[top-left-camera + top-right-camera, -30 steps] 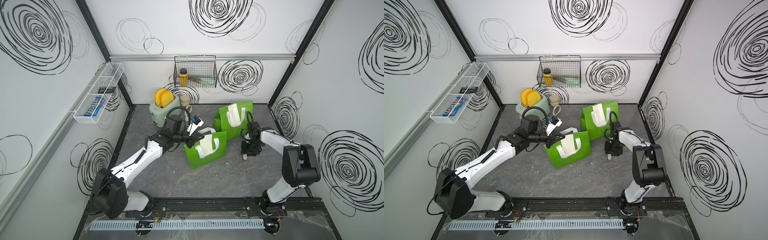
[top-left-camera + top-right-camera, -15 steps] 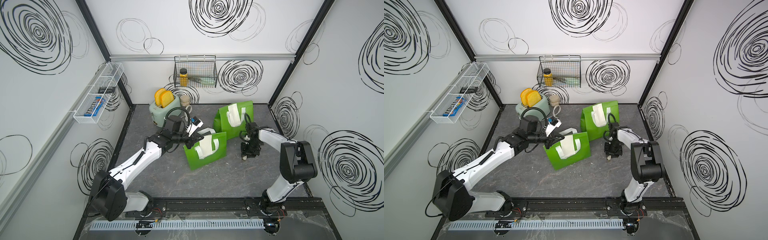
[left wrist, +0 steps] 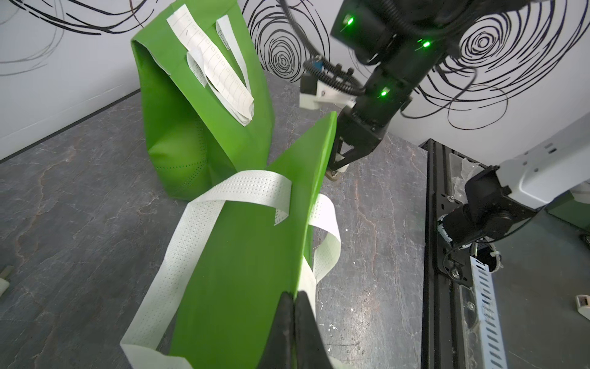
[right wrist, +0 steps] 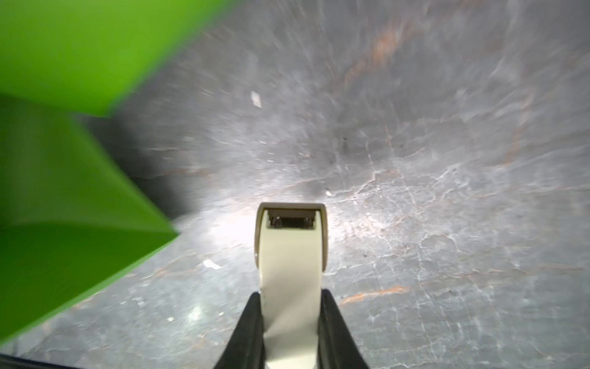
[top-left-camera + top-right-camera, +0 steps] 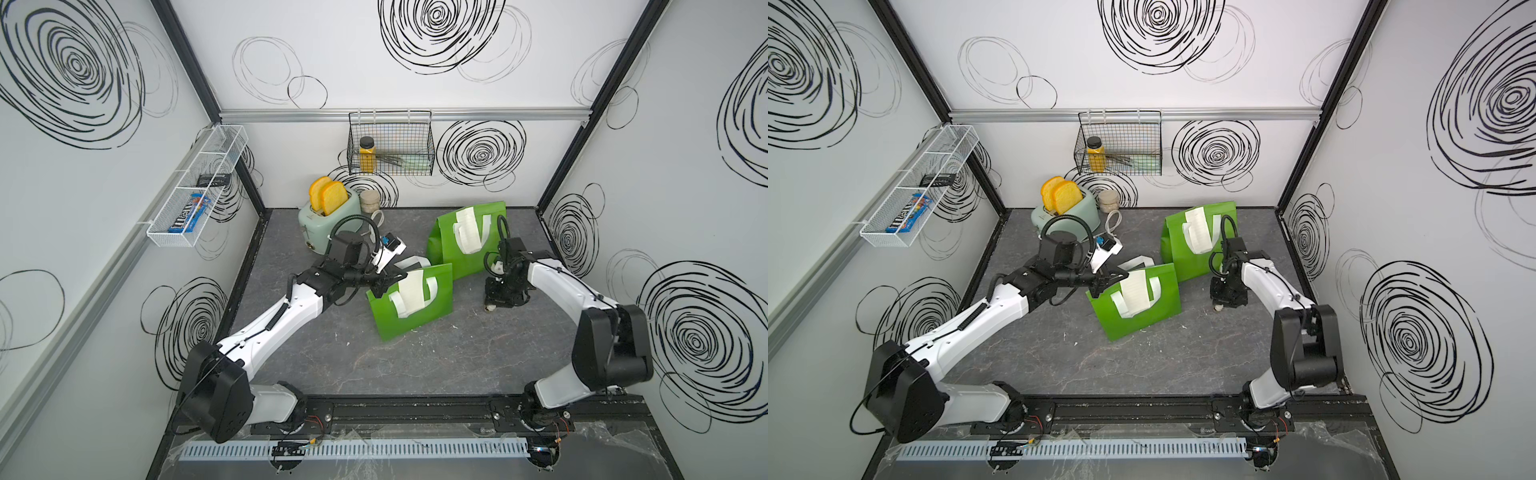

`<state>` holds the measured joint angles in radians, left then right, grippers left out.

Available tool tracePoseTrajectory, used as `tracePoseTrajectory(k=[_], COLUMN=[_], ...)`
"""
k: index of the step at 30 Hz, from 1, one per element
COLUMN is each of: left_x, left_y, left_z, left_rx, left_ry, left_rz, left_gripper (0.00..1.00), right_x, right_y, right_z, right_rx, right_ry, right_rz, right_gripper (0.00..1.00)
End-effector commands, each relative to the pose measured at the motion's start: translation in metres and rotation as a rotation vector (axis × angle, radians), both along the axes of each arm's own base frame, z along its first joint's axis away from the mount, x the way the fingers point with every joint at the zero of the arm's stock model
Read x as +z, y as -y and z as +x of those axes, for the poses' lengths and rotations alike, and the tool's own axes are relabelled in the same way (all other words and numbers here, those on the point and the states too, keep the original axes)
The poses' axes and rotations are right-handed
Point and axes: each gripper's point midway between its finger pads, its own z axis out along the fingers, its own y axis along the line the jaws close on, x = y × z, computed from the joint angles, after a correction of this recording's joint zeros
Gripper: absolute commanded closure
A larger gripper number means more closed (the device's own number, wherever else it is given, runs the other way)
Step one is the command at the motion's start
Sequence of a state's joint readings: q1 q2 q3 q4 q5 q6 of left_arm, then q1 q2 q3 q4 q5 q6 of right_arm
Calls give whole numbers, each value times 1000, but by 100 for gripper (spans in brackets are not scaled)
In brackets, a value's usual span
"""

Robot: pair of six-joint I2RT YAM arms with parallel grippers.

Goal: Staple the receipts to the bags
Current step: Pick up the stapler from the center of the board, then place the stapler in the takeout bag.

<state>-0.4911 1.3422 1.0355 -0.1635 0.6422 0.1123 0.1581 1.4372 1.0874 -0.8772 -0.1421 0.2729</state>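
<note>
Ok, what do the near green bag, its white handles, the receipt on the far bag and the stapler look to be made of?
Near bag: likely non-woven fabric, matte green, holding a stiff flat panel. Handles: soft white strap, dimpled with fine dot rows, curling limply. Receipt: thin paper, printed lines, end curling. Stapler: smooth cream plastic by its look, slight sheen.

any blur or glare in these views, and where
Right wrist view: the bags and the outer table are smeared, and a white glare patch sits on the table beside the sharp stapler. Left wrist view: sharp, though the green lights flare slightly. Both top views: sharp, evenly lit, only soft shadows.
</note>
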Motion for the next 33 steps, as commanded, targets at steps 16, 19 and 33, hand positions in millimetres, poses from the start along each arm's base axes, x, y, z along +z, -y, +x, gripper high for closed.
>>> tracePoseTrajectory(k=[16,19,33], left_x=[-4,-2,-1], left_y=[9,9,12], left_z=[7,8,8], left_rx=[54,59,51], left_ry=[-66,-66,-85], left_rz=[8,2,-1], left_gripper=[100,100,100], right_x=[219,217,178], right_y=[-174,-192,-212], right_z=[11,9,9], right_rx=[258,265,272], right_ry=[920,939,906], right_rz=[259,261,222], right_gripper=[89,89,90])
